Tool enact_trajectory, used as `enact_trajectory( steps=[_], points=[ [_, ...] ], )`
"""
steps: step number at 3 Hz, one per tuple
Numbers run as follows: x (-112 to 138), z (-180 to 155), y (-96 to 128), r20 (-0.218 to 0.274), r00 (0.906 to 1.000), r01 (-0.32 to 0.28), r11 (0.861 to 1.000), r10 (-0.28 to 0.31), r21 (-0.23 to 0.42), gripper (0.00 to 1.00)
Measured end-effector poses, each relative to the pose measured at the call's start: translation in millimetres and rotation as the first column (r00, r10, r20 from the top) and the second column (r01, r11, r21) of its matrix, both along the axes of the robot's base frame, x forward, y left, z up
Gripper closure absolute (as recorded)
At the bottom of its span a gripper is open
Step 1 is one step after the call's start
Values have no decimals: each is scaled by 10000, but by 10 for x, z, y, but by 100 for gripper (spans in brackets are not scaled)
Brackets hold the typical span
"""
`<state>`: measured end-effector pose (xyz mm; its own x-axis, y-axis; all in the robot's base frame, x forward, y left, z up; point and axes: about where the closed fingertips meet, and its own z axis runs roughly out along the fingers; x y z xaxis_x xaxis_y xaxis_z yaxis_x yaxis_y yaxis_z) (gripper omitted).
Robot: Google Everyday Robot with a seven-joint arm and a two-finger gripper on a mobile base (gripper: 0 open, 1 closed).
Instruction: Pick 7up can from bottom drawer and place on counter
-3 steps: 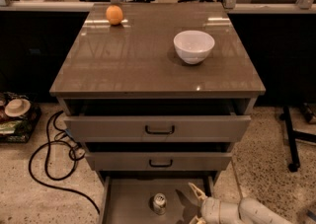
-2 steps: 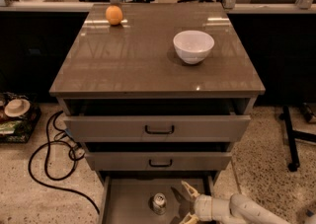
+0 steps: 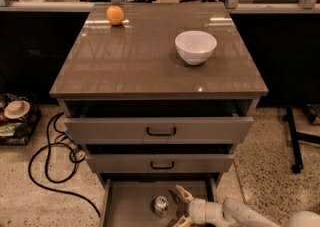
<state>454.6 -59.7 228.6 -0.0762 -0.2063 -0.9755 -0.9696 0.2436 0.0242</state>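
We find the bottom drawer (image 3: 129, 205) pulled out at the foot of the cabinet; the 7up can (image 3: 160, 205) stands upright on its grey floor, near the middle, silver top facing up. The gripper (image 3: 177, 206) lies low inside the same drawer, reaching in from the right on a pale arm (image 3: 240, 213); its fingers (image 3: 182, 193) are spread wide apart and hold nothing; the can sits just beside the fingertips on their left, not yet between them. We note the two handled drawers above, the upper one (image 3: 161, 131) and the middle one (image 3: 162, 163), both partly pulled out. The counter (image 3: 135, 66) carries a white bowl (image 3: 195, 46) toward the right and an orange (image 3: 115, 14) at the far left corner; the two are well apart. A black cable (image 3: 44, 171) loops across the speckled floor to the left of the cabinet.
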Motion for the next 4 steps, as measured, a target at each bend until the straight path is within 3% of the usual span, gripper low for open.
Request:
enact_trajectory(
  steps=[4],
  points=[
    [177,-234,435,-100,9998,-162,9949,173,992,0]
  ],
)
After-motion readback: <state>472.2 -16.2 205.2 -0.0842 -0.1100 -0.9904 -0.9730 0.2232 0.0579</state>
